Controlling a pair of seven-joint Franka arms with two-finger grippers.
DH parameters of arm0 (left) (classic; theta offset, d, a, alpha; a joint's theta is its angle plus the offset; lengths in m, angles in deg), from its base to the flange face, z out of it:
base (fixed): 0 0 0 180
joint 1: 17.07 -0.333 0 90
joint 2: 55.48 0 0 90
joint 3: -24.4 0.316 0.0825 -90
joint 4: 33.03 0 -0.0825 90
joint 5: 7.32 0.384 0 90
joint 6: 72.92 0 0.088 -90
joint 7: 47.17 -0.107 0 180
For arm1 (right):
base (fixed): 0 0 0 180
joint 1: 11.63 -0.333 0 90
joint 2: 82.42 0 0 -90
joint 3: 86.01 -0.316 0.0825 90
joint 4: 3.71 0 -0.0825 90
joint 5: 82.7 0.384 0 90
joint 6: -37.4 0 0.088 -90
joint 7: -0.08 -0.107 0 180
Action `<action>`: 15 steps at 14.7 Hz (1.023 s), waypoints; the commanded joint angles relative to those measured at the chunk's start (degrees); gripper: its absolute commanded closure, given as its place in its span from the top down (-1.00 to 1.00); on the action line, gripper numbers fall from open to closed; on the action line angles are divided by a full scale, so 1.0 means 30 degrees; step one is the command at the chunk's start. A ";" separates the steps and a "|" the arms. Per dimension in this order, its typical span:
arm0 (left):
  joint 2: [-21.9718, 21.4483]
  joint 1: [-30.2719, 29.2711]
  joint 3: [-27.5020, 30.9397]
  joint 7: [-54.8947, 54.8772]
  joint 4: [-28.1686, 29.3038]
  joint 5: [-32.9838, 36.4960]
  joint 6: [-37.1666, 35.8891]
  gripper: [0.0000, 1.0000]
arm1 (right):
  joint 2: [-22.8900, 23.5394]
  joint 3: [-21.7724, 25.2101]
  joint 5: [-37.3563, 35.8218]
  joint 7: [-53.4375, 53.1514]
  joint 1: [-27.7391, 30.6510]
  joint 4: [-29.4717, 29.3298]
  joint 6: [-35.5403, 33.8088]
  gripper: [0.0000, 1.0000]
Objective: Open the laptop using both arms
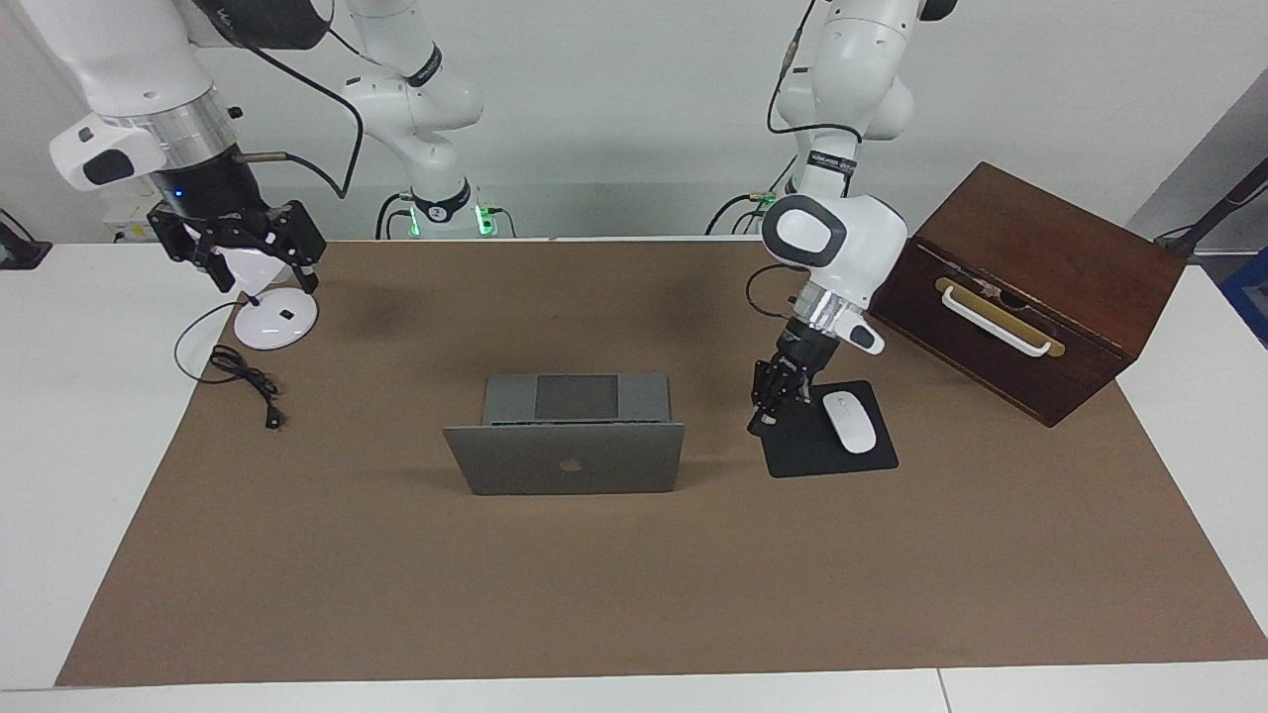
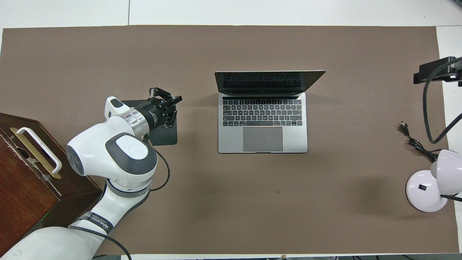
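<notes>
The laptop (image 1: 570, 462) stands open in the middle of the brown mat, its lid upright with the apple logo toward the facing camera. In the overhead view its keyboard deck (image 2: 262, 124) and dark screen show. My left gripper (image 1: 760, 424) is shut and empty, pointing down over the edge of the black mouse pad (image 1: 842, 460) that lies toward the laptop, clear of the laptop itself. My right gripper (image 1: 241, 265) hangs open and empty high up beyond the white desk lamp (image 1: 275, 319) at the right arm's end of the table. In the overhead view only a black part of it shows at the edge.
A white mouse (image 1: 850, 421) lies on the mouse pad (image 2: 164, 135). A dark wooden box (image 1: 1030, 287) with a white handle stands at the left arm's end. The lamp's base (image 2: 426, 191) and its black cable (image 1: 243, 376) lie at the right arm's end.
</notes>
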 commanded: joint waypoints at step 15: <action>0.0117 -0.6794 0.0403 -0.0613 -0.4659 1.8676 -1.1667 -1.00 | -0.0916 -0.3100 -0.1090 -0.0155 0.3840 0.1914 0.0488 1.00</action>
